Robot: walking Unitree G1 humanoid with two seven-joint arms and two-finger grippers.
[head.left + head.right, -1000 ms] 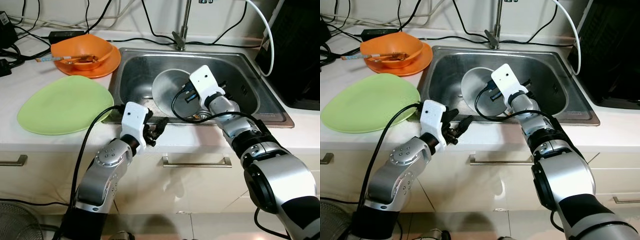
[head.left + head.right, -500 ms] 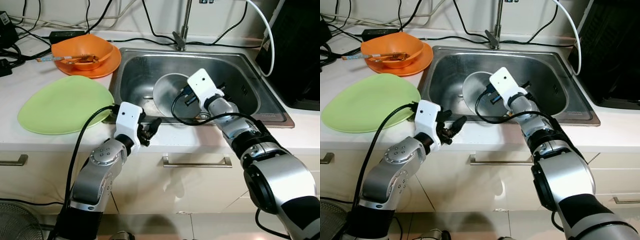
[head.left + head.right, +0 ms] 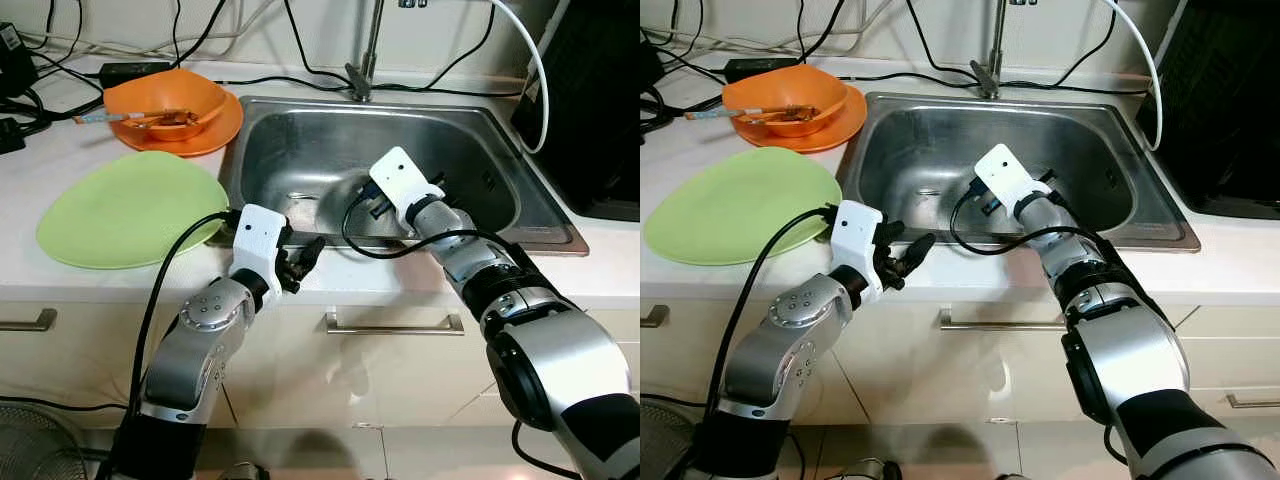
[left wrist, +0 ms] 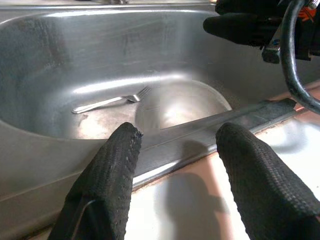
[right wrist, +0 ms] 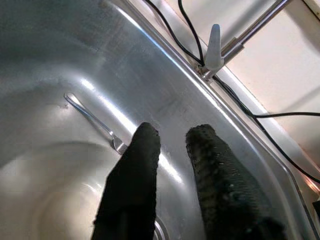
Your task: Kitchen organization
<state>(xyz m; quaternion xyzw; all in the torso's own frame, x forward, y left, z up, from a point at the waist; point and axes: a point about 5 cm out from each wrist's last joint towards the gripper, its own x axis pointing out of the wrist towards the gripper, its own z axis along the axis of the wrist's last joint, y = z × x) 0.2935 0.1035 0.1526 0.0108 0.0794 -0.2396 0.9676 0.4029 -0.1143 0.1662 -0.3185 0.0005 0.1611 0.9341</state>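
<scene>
Sink [image 3: 520,215] stage, little done as yet. A fork [image 4: 111,101] and a metal bowl [image 5: 55,200] lie inside the sink. Right gripper [image 5: 172,150], fingers narrowly apart and empty, reaches in; left gripper [image 4: 175,150], fingers wide, hovers at the sink's front rim. Beside the sink: green plate [image 3: 130,210], orange bowl [image 3: 165,100].

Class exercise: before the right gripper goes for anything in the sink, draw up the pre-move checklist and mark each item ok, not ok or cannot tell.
1. Fork located, lying flat on the sink floor: ok.
2. Right gripper inside the basin, fingers slightly apart, holding nothing: ok.
3. Metal bowl sits by the fork's tines, contact: cannot tell.
4. Left gripper open, at the sink's front rim, outside the basin: ok.
5. Green plate on the counter bare for set-down: ok.
</scene>
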